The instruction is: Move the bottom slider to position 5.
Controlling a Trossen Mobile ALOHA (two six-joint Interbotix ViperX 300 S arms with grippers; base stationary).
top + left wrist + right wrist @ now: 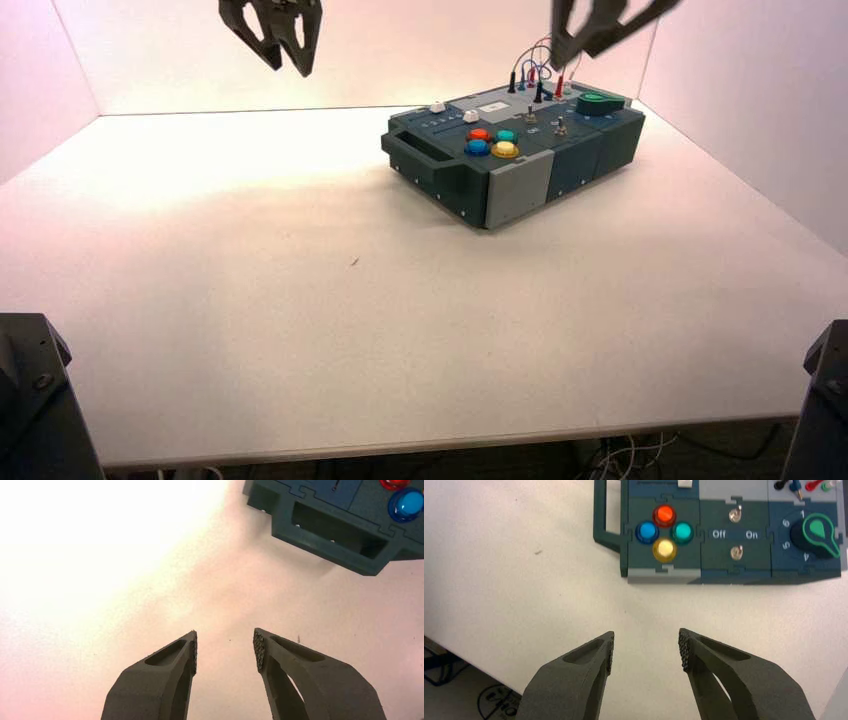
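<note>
beyond the right pincer, toward the left pincer's side: white slider, untouched

right pincer [646, 631] stands open, nothing between its tips but a view of the tabletop [574, 605]. it hangs over the robot's side of the box [520, 190], well apart from it. left pincer [225, 631], also open and empty, hangs off to the left of the box; probably idle.

the bottom slider [471, 117] sits on the box's top face, left of the right pincer and just beyond the red button [665, 514]. a second white slider [437, 107] lies farther left. setting of either: can't be read.

risks, as judged from here:
- wrong knob. the two white sliders are near twins; a reach carried too far left could take the farther one.
- stray press. red and blue button [647, 531] lie close to the slider, so a low approach from the right pincer's present side could catch them.
- snag. wires [540, 68] rise near the right pincer in the high view; a low sideways swing might hook one.
- overshoot or slip. small knob: a loose or off-centre pinch may slide off, and a hard push may run past 5 or shift the box.
</note>
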